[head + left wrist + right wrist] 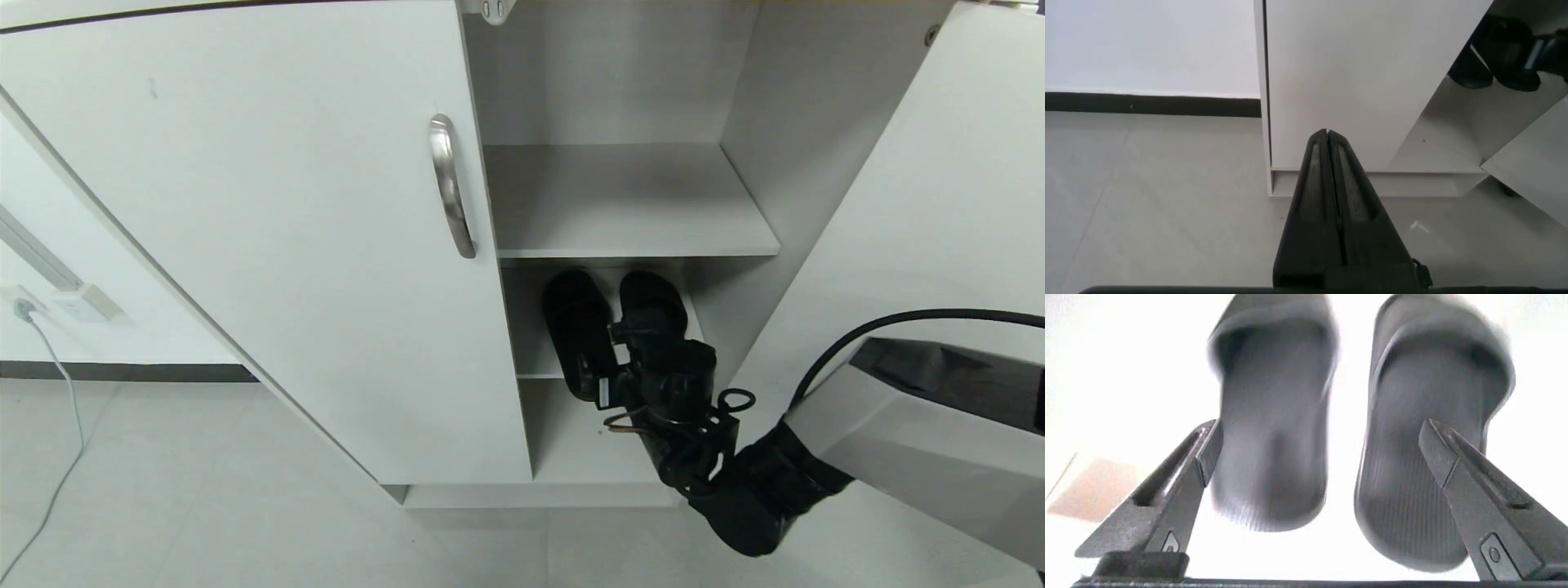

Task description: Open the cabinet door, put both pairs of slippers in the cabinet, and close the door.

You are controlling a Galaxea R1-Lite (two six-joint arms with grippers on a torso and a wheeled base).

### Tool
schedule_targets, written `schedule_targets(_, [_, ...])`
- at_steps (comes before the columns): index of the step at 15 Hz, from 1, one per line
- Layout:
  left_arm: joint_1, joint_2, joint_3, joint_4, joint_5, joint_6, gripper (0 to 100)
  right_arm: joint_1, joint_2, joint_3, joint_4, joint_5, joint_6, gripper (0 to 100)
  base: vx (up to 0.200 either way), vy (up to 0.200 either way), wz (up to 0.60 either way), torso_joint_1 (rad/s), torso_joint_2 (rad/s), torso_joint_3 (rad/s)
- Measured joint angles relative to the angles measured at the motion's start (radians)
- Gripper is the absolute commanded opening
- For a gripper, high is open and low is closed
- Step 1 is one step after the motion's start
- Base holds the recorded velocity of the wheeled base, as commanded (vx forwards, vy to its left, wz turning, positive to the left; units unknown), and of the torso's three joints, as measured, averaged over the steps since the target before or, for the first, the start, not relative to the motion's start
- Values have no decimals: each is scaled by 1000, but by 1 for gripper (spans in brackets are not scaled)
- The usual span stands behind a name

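Black left gripper, jaws pressed together, hangs low facing the cabinet. Slippers lie on the lower shelf, at 5 o'clock from the handle. Right gripper, jaws spread, sits at their heels: best to back straight out toward 5 o'clock, clear of the door.

The head camera looks forward and steeply down at the open cabinet, with the slippers just below frame centre. The left wrist camera sits low over the floor, farther back, sighting along the left gripper toward the cabinet's base. The right wrist camera looks past the right gripper, very close to the slippers. All three views share the slippers.
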Motion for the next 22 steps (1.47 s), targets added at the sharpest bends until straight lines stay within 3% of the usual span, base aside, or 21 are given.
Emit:
schedule_targets(3, [-1, 0, 0, 0, 0, 0, 0, 62, -100, 200, -46, 30, 0, 100, 0, 0, 0, 0, 0, 0])
schedule_targets(5, [0, 0, 0, 0, 0, 0, 0, 93, -137, 250, -64, 31, 1, 100, -100, 0, 0, 1, 1, 1])
schedule_targets(7, [0, 0, 0, 0, 0, 0, 0, 104, -153, 262, -66, 30, 1, 100, -200, 0, 0, 5, 5, 0])
schedule_targets(22, [0, 0, 0, 0, -2, 0, 0, 121, -167, 284, -66, 28, 3, 100, 0, 0, 0, 1, 0, 39])
